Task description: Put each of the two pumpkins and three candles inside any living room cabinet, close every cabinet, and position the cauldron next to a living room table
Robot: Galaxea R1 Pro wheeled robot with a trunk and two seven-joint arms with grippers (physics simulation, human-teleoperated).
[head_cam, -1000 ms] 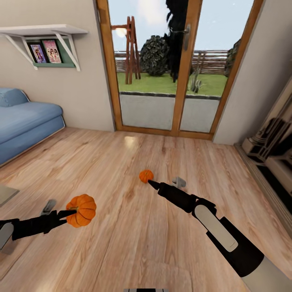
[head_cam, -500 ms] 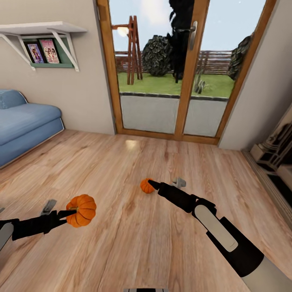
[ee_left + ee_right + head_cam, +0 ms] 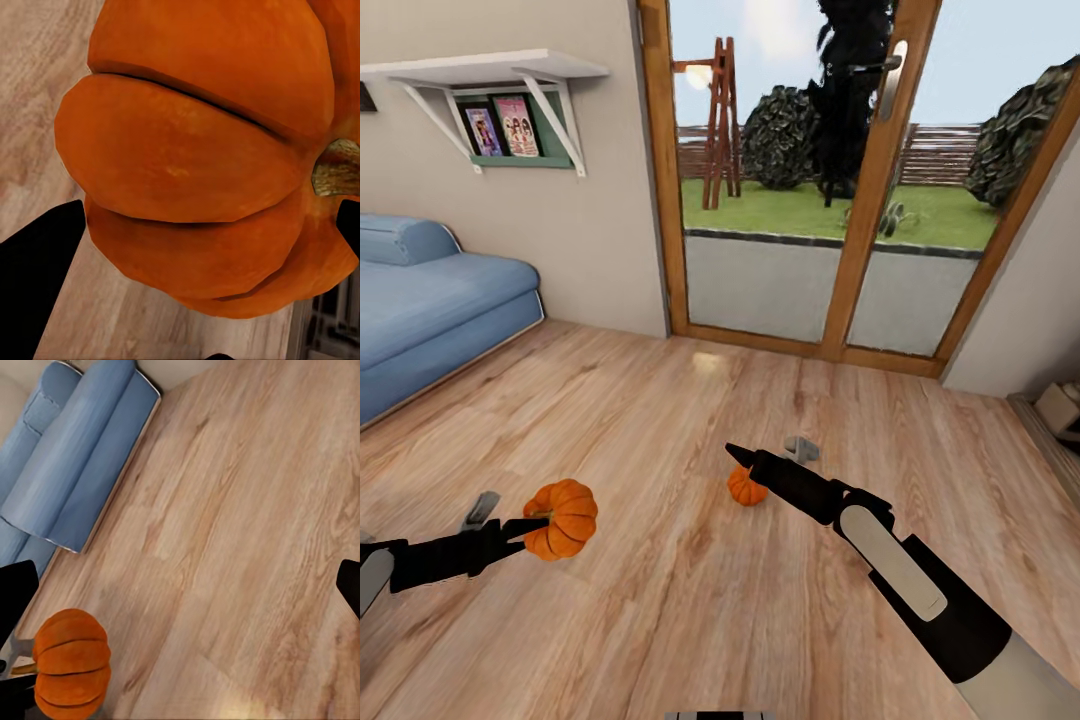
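**One pumpkin in hand, the second one close**

The view has turned to the left and moved forward: the glass door [image 3: 830, 200] sits more to the right than half a second ago, and the dark furniture at the right edge has almost left the picture. So the robot's base moved, not the objects. The second pumpkin [image 3: 746, 487] lies on the wooden floor [image 3: 660, 400]. Earlier it was beyond the tip of the right gripper [image 3: 735, 453]; now it is under the arm, just behind the tip. I judge this pumpkin is now within reach, so a downward grasp could follow.

The left gripper [image 3: 525, 527] is closed around the first pumpkin [image 3: 561, 517], held in the air over the floor as before; its wrist camera shows the orange ribs [image 3: 195, 165] very close. The right gripper carries nothing, and its fingers stand apart at the edges of its own view. The blue sofa [image 3: 430, 310] is at the left.
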